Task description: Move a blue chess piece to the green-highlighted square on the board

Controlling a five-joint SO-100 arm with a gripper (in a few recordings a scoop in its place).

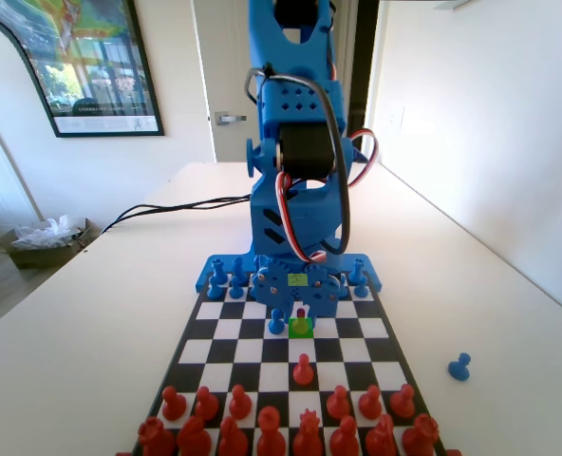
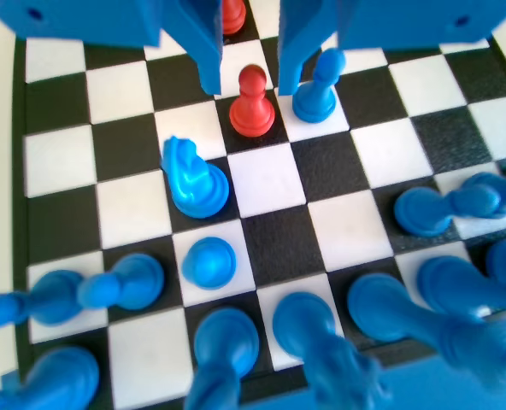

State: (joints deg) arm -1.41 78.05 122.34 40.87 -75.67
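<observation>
Pincer [image 2: 246, 81] open, holding nothing, jaws straddling red pawn [image 2: 251, 102] on the green-highlighted square [image 1: 301, 326]; you likely capture first.

Glossy plastic pieces [image 2: 251, 102] — matt board [image 2: 270, 179]

A small red piece [image 1: 302, 313] apparently stands on the green-highlighted square [image 1: 301, 326] — mid-board [image 1: 376, 328].

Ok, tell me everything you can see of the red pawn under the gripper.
The red pawn is small, glossy plastic: round head, narrow neck, flared base. It stands upright, alone on the green-highlighted square. The gripper is open, a jaw on either side, neither seeming to touch it. A blue pawn stands on the adjacent square, apart.
</observation>
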